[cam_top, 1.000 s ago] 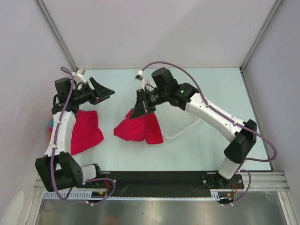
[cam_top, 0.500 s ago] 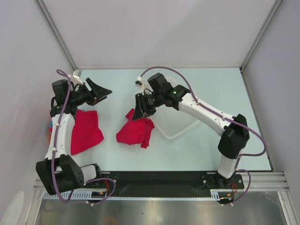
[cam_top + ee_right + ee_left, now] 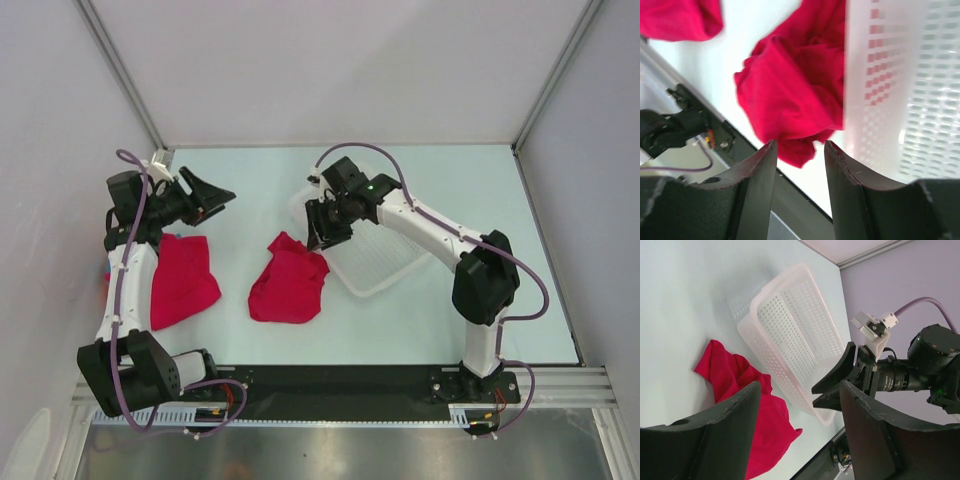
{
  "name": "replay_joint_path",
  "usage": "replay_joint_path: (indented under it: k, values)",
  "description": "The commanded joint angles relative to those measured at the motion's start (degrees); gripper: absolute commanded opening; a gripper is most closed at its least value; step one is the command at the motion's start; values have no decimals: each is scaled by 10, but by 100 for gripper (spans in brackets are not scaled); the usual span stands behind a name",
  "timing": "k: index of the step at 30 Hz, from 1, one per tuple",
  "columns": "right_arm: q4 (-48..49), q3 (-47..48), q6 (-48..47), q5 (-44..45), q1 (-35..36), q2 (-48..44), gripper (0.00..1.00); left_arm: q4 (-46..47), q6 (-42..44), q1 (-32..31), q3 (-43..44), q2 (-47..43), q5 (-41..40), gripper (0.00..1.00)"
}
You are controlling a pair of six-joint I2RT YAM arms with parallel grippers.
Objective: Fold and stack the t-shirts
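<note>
**Risk: multi-layer pinch beside basket**

Crumpled t-shirt (image 3: 288,286) lay mid-table (image 3: 400,320), just beside the basket (image 3: 390,275). A second t-shirt (image 3: 183,278) lay under the left arm. I judged that a pinch into the heap could catch several layers or drag the basket. Right gripper (image 3: 322,232) and left gripper (image 3: 218,196) both stood apart, empty. One second earlier, the right gripper had clamped this shirt, bunched up under it.
</note>
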Motion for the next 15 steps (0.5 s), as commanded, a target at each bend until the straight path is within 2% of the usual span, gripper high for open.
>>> replay_joint_path:
  k: [1,7,15]
  values:
    - [-22,22,-29,63,-7,-18,47,10,4,6,-6,-17,18,70]
    - [-23,-2,-42,90,-8,4,47,12,2,7,-6,-16,20,70]
    - [3,-30,-47,79,-8,45,45,12,4,13,-3,-15,26,70]
